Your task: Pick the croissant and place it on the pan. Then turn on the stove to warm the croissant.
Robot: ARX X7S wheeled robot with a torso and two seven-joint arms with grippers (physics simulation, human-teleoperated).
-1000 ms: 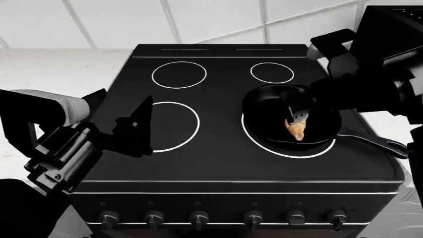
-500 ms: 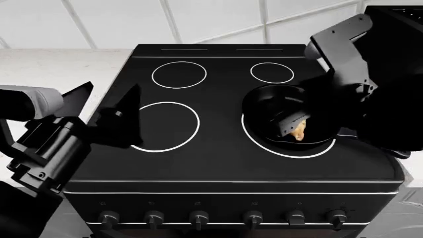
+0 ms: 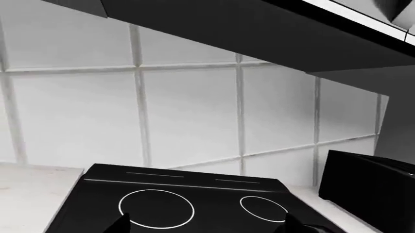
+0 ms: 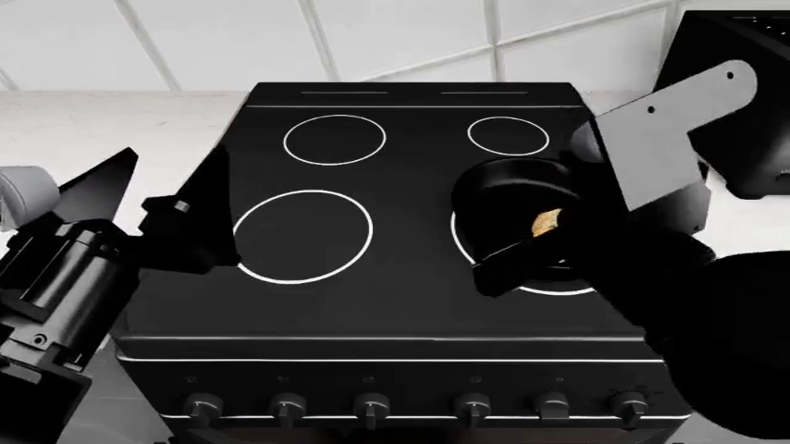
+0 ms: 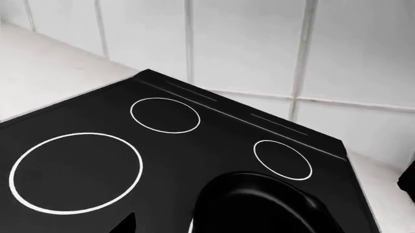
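Observation:
The croissant (image 4: 546,223) lies in the black pan (image 4: 506,190) on the stove's (image 4: 408,296) front right burner, mostly hidden by my right arm. My right gripper (image 4: 519,254) is open and empty, held above the pan's front edge; the pan's handle is hidden. In the right wrist view the pan (image 5: 259,208) sits just ahead of the gripper (image 5: 207,229), and only one fingertip (image 5: 123,225) shows. My left gripper (image 4: 173,180) is open and empty over the stove's left edge. Its tips stand wide apart in the left wrist view (image 3: 206,228).
A row of knobs (image 4: 370,407) runs along the stove's front. A black toaster (image 4: 728,55) stands at the back right on the counter and also shows in the left wrist view (image 3: 363,184). White counter (image 4: 111,120) lies left of the stove, with a tiled wall behind.
My right gripper has let go of the croissant and lifted back toward the front, leaving it in the pan. My left gripper has drifted left and up.

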